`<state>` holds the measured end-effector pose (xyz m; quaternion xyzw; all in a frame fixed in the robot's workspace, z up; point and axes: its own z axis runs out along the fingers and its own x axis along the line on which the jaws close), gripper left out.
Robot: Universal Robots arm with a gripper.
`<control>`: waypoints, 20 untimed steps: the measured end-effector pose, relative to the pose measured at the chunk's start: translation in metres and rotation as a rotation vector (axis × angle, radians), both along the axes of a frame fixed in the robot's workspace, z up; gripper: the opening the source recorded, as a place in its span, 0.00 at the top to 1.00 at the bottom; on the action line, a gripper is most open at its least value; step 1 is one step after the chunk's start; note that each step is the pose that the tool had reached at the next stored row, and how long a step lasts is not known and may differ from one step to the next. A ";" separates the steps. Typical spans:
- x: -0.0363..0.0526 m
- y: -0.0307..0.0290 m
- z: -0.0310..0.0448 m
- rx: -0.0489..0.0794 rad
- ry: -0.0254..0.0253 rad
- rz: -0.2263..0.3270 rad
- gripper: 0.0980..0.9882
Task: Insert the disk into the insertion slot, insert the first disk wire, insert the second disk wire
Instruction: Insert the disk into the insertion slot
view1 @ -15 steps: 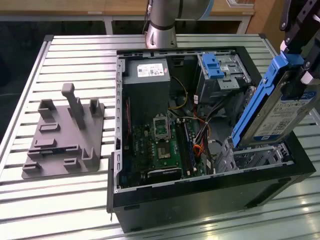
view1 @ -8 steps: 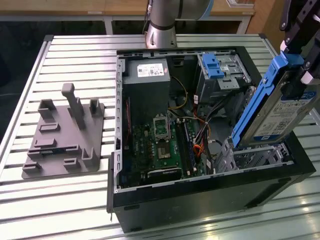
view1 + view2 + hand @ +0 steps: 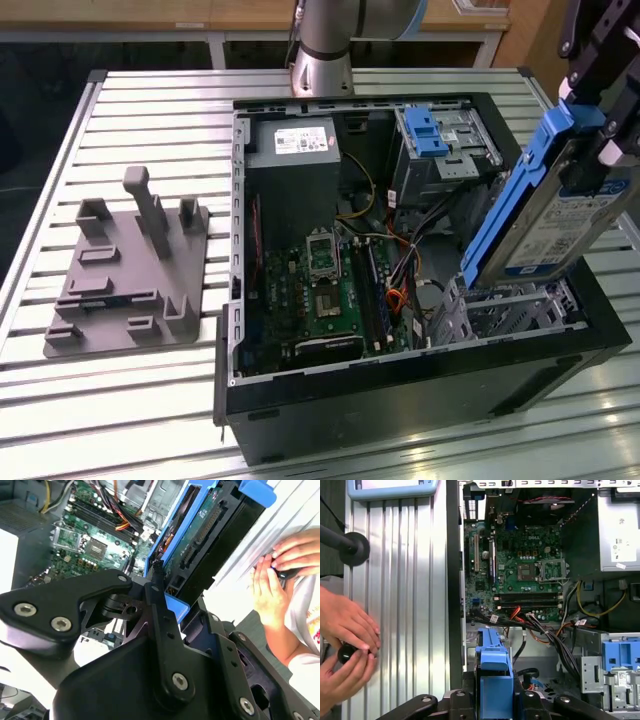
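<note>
Looking at the exterior view, you see the gripper (image 3: 592, 140) clamped tight on the disk (image 3: 545, 215), at about 3 o'clock of the picture. The disk hangs tilted, with its lower end just above the insertion slot (image 3: 510, 312). That slot sits in the corner of the open computer case (image 3: 400, 405), at about 4 o'clock, and the disk is not yet inside it.

This view also gives you the grey holder plate (image 3: 130, 270) at 9 o'clock on the slatted table (image 3: 150, 110), close beside the case. The taller bay (image 3: 430, 135) with a blue latch stands at 1 o'clock.

The second wrist view gives you another side: the dark underside of the disk (image 3: 200, 535) with its connector, between the black fingers (image 3: 160, 620).

In both wrist views a person's hands (image 3: 277, 572) (image 3: 347, 640) close around a small black object (image 3: 346, 653) beside the case.

Black and orange cables (image 3: 400, 270) lie between the green circuit board (image 3: 320, 290) and the slot, just beside it.
</note>
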<state>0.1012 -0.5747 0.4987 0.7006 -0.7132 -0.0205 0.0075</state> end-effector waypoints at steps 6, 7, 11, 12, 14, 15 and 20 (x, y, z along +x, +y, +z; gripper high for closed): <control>0.0001 -0.0007 0.0000 0.051 0.0000 0.000 0.70; 0.0001 -0.0006 0.0000 0.052 0.0000 0.000 0.70; 0.0000 -0.0007 0.0000 0.052 0.0000 0.000 0.70; 0.0001 -0.0007 -0.0001 0.052 -0.0006 0.003 0.70; 0.0001 -0.0008 -0.0004 0.052 -0.0054 0.010 0.70; 0.0001 -0.0008 -0.0004 0.053 -0.0105 0.013 0.70; 0.0001 -0.0009 -0.0003 0.055 -0.0343 0.021 0.70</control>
